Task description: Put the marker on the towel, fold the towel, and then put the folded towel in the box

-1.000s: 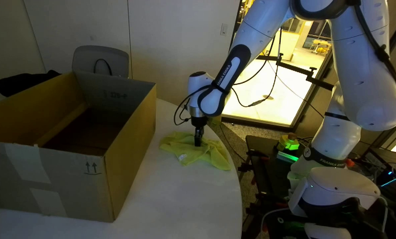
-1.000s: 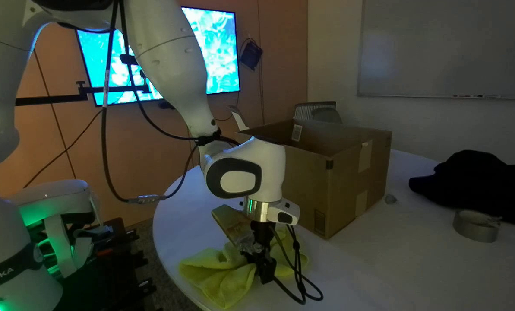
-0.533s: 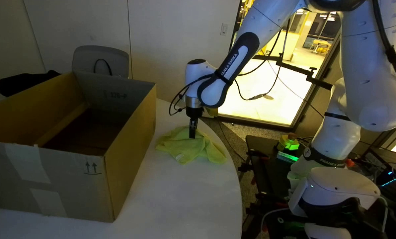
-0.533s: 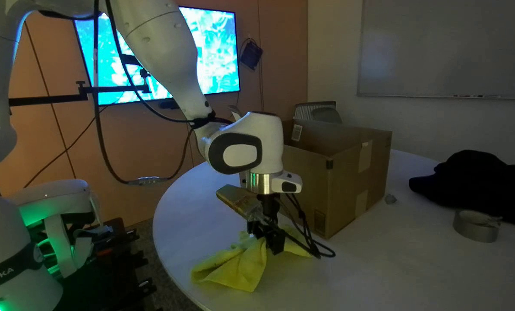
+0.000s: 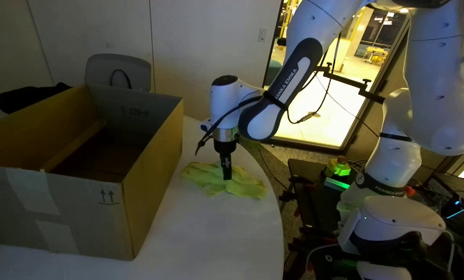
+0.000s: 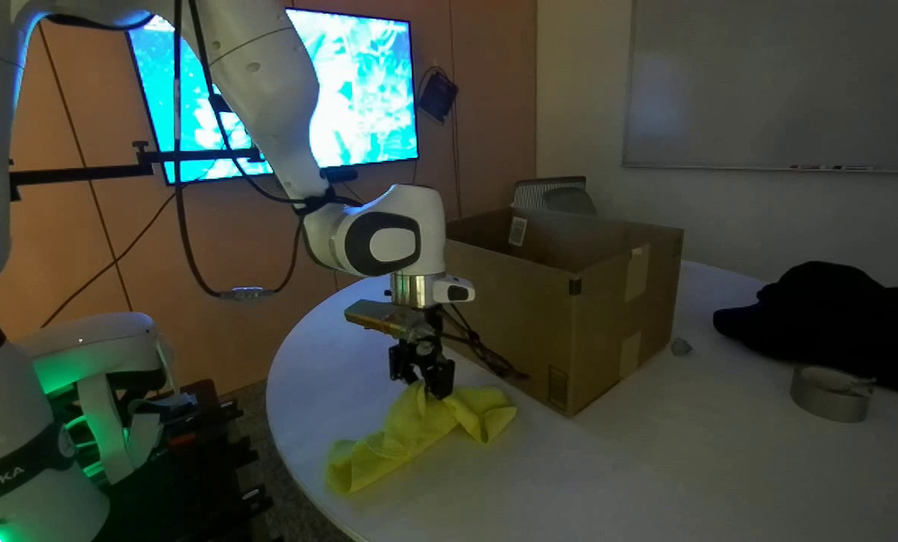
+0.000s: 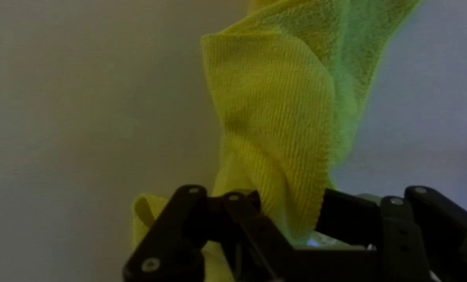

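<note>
The yellow-green towel (image 5: 208,179) lies bunched and partly folded on the white table, beside the box; it also shows in an exterior view (image 6: 388,444). My gripper (image 6: 421,379) points down just over the towel's middle, with its fingers shut on a raised fold of the towel. In the wrist view the towel (image 7: 272,90) runs down between the black fingers of the gripper (image 7: 290,207). The large open cardboard box (image 5: 154,182) stands close beside the towel and shows in both exterior views (image 6: 524,324). The marker is hidden or out of view.
The round white table (image 5: 212,237) has a curved edge (image 5: 281,229) close to the towel on the robot's side. A tape roll (image 6: 830,399), a small grey lump (image 6: 680,347) and a black cloth (image 6: 817,324) lie beyond the box. A chair (image 5: 117,74) stands behind it.
My gripper has risen and turned, shifting across the towel. The towel was pulled up a little and now is held higher, in a narrower, more folded heap.
</note>
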`<state>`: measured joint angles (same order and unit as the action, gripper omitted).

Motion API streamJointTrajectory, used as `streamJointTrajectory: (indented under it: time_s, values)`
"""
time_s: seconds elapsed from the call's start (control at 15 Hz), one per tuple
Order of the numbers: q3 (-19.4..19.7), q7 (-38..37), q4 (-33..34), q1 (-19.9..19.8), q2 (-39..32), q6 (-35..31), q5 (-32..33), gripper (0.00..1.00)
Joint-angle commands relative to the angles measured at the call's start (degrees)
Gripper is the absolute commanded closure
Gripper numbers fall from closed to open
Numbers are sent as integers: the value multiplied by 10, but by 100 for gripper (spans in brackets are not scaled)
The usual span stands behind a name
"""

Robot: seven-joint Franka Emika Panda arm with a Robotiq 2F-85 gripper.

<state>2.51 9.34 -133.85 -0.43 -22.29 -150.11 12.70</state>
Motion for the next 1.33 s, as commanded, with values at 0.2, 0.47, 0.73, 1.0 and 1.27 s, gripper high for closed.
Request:
streamJointTrajectory:
  time_s: [0.2, 0.47, 0.73, 1.0, 1.27]
  values:
    - [2, -119, 16, 106, -54, 49, 78, 85]
    - [0, -123, 8, 121, -45, 51, 82, 54]
    - [-1, -111, -12, 109, -8, 42, 79, 23]
    - [-8, -72, -36, 80, 36, 37, 69, 0]
    - [-6, -15, -46, 50, 49, 25, 78, 0]
